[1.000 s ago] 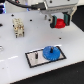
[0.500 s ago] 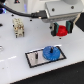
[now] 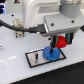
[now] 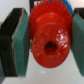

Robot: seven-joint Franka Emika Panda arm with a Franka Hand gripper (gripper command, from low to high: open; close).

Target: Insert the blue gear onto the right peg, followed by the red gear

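Observation:
In the exterior view my gripper (image 3: 60, 39) is shut on the red gear (image 3: 60, 40) and holds it in the air, above and to the exterior view's right of the blue gear (image 3: 50, 52). The blue gear lies on the grey plate with black rim (image 3: 33, 59), at the plate's right end, covering the right peg. The other thin dark peg (image 3: 36, 57) stands bare in the plate's left part. In the wrist view the red gear (image 4: 49, 36) fills the frame, clamped between the two teal finger pads (image 4: 19, 39), with its hub hole showing.
A small white object with dark marks (image 3: 17, 23) stands at the back on the exterior view's left. The white arm body (image 3: 42, 15) hangs over the table's back. A black cable (image 3: 20, 27) runs from the left to the arm.
The gripper with the red gear has come down and moved toward the blue gear on the plate. The blue gear and plate have not moved.

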